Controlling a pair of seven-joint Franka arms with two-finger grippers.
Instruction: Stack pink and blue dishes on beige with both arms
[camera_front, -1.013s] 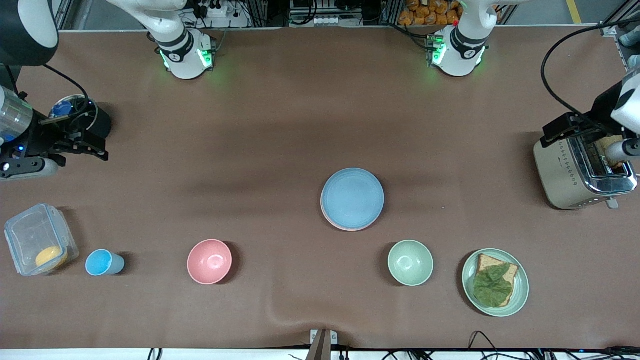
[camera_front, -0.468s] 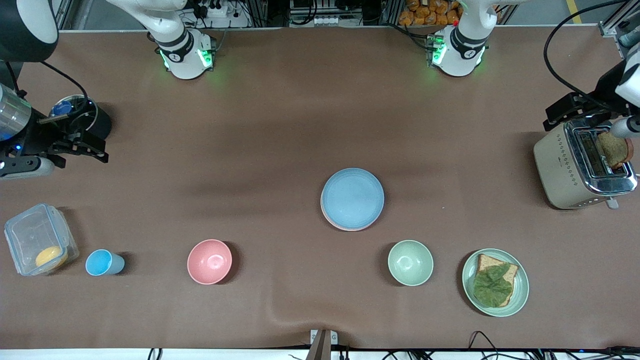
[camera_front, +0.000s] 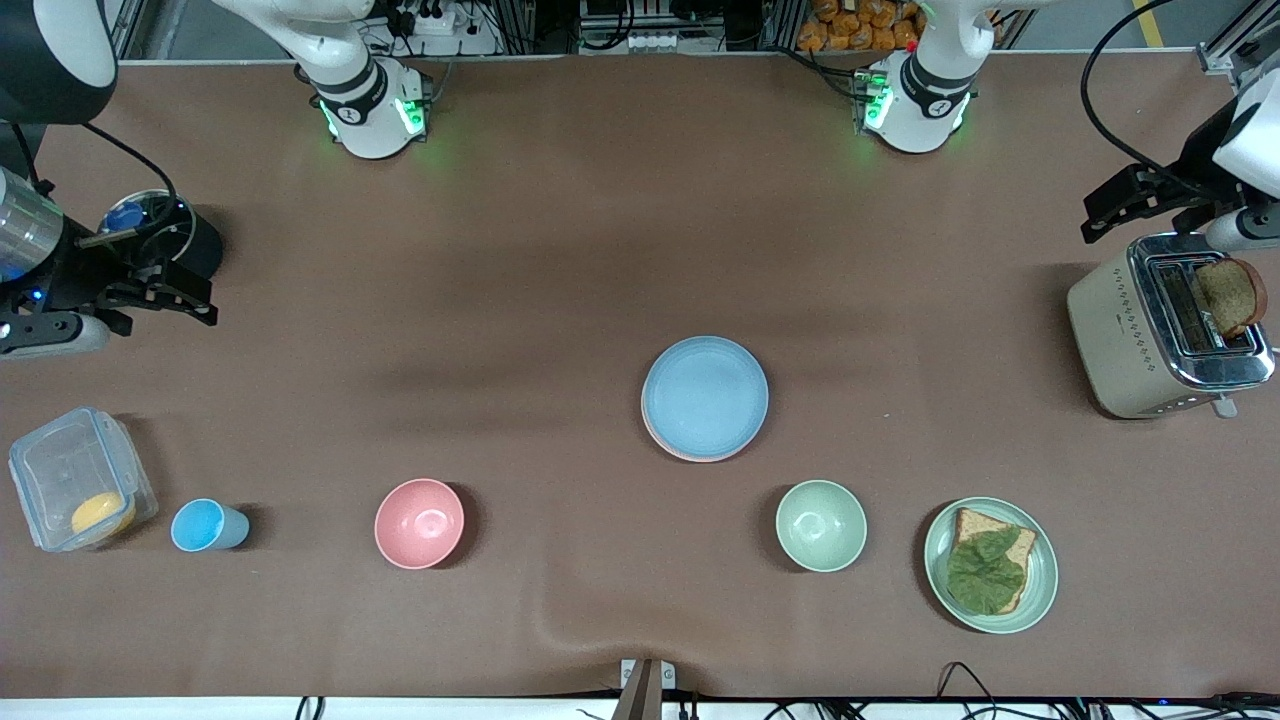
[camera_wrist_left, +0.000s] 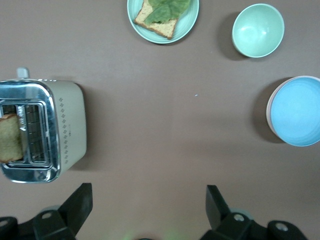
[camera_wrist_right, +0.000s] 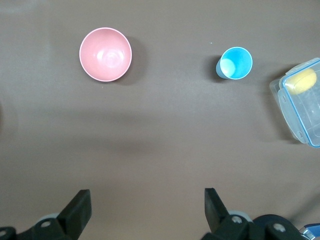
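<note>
Fingers wide on both the left gripper (camera_wrist_left: 145, 212) and right gripper (camera_wrist_right: 145, 212), empty; blue plate (camera_front: 705, 396) tops the stack, well clear of them, looks done.

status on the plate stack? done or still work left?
Looks done: the blue plate sits on top of the stack mid-table, with a pink plate rim peeking out under it; beige can't be made out beneath. Nothing in hand: left hand is open above the toaster, right hand open at the right arm's end. Nothing visibly left.
</note>
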